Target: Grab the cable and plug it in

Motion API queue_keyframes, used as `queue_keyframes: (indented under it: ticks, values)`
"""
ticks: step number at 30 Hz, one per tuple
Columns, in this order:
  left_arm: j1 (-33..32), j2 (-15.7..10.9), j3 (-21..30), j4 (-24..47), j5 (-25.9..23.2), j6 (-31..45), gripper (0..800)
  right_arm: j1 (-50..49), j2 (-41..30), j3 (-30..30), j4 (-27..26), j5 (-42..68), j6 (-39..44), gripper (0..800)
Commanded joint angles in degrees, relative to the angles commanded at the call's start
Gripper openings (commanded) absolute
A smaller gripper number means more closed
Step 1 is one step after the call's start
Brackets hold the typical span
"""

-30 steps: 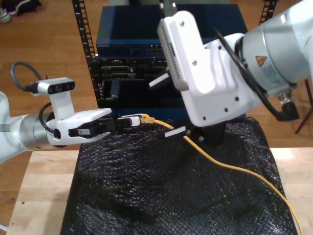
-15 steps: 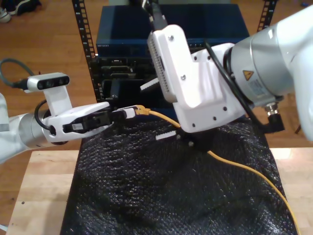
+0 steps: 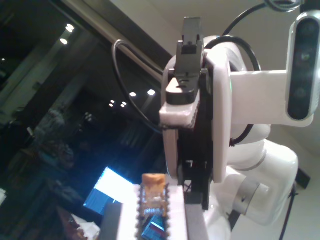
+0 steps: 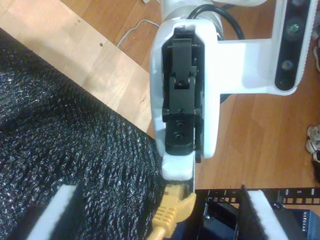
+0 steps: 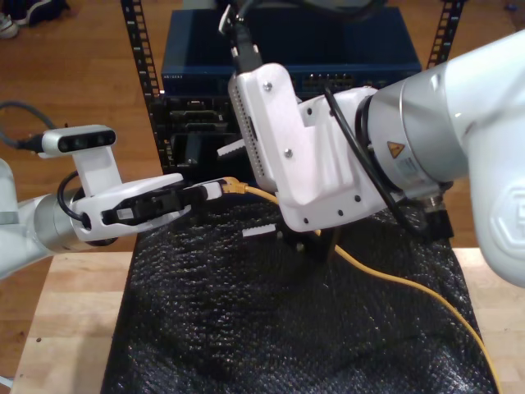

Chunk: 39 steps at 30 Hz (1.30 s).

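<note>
Over the last second the cable had risen a little: its plug sat higher and nearer the rack than before, and my second arm had swung toward the exterior view's left, crowding in over it.

The plug end was pinched in my first tool, whose jaws were closed tight on it, the plug tip poking out beyond the pads toward the rack. From there the yellow-orange line ran under my second arm, drooped across the black mesh mat and left at the exterior view's lower right. My second tool was spread wide and held nothing. The second wrist view showed its two white pads well apart on either side of the cable just behind the plug, not touching it.

The mat covered most of the wooden tabletop. Behind it stood the rack with a blue switch whose row of ports faced the arms.

I judged the grab done and the step in hand to be a handover or a steadying grip before insertion. Next, my second tool would need to close on the cable close behind the plug without twisting it. Then the plug would have to be squared to a port, clip side correct, and pushed straight in. A skewed approach would likely jam against the port's edge. Which port was meant I could not tell.
</note>
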Motion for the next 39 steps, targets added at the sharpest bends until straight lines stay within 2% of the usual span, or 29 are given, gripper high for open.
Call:
queue_keyframes:
  ticks: [3, 5, 11, 24, 39]
  values:
    - [-0.1, 0.4, -0.2, 0.0, 0.9, -0.4, 7, 0.0, -0.1, 0.2, 0.1, -0.6, 0.0, 645]
    - [-0.1, 0.5, -0.2, 0.0, 1.1, -1.2, 7, 0.0, -0.3, 0.2, 0.1, -0.8, 0.0, 598]
    - [-0.1, 0.7, -0.1, 0.0, 2.6, -2.5, 7, 0.0, -0.4, 0.3, 0.1, -0.8, 0.0, 570]
    - [-0.2, 1.7, 0.0, 0.0, 3.2, -5.7, 8, 0.0, -0.4, 0.6, 0.2, -1.3, 0.2, 403]
    - [-0.4, 1.8, 0.2, 0.1, 3.4, -6.6, 8, 0.2, -0.4, 0.6, 0.2, -1.3, 0.3, 348]
